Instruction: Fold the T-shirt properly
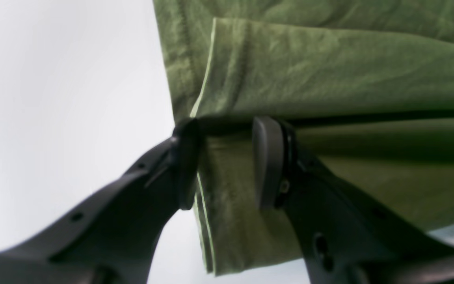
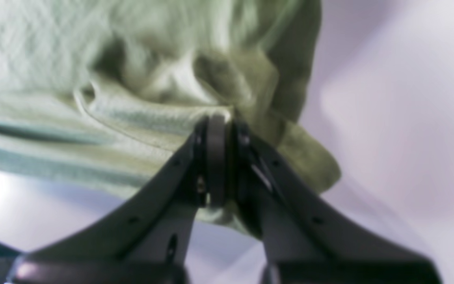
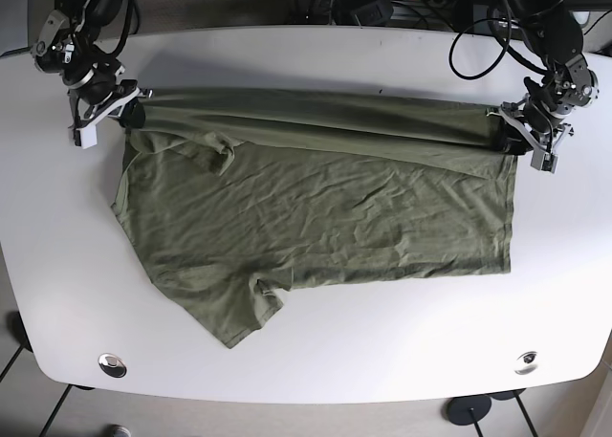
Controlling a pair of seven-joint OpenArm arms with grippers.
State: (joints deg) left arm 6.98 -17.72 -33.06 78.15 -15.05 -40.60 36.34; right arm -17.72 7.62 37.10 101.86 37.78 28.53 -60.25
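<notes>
Desk point(image 3: 316, 351) first: big white rounded top, and the green T-shirt point(image 3: 316, 217) is spread flat across most of it, wrinkled, with its far long edge pulled up into a folded strip running straight between the two hands. One sleeve sticks out at the near edge, well away from both hands. Left hand point(image 1: 227, 165) sits at the hem corner of that strip; its fingers are apart with the doubled cloth edge lying between them, so nothing's pinched there. Right hand point(image 2: 217, 157) is at the shoulder end, fingers squeezed together on a bunched bit of shirt fabric.
</notes>
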